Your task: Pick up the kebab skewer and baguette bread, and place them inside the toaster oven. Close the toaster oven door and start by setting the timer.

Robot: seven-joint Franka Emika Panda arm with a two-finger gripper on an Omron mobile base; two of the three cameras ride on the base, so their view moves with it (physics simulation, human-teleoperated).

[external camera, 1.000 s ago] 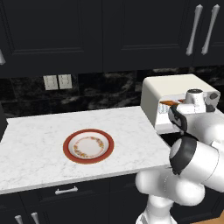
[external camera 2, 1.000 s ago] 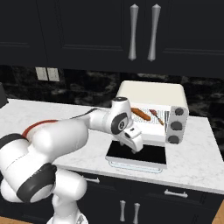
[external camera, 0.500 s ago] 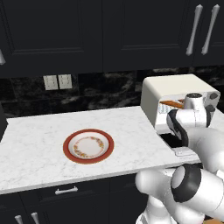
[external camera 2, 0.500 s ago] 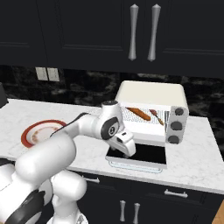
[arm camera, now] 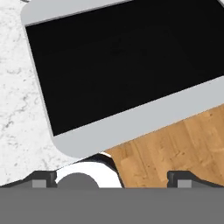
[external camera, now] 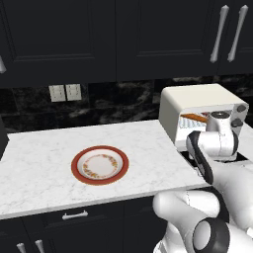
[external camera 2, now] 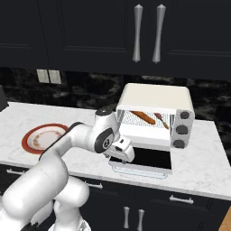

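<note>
Baguette bread (external camera 2: 143,117) and kebab skewer (external camera 2: 162,119) are seen lying on the rack inside the toaster oven (external camera 2: 155,117), center-right of the right base view, bread to the left and skewer to the right, slightly apart; both items are judged loaded, so the pick-and-place part looks done. In the left base view an orange sliver of the baguette bread (external camera: 193,117) is visible through the oven opening at right of frame. The toaster oven door (external camera 2: 143,160) is dropped flat, hinged at the bottom, projecting over the counter edge, which is why the cavity is exposed and why closing is judged the step in hand. The gripper (external camera 2: 122,154) is placed low at the door's left front corner, presumably to get under or behind the free edge for an upward swing. In the hand view the dark glass of the toaster oven door (arm camera: 127,65) spans the upper frame with its light grey border; wooden floor shows lower right, marble counter at left. Fingertips sit wide apart at the bottom corners of the hand view; the jaws are spread and nothing is held. The empty plate (external camera: 100,165) is left at center-left of the left base view. Timer knobs (external camera 2: 182,128) down the oven's right side are untouched, well apart from the gripper.
</note>
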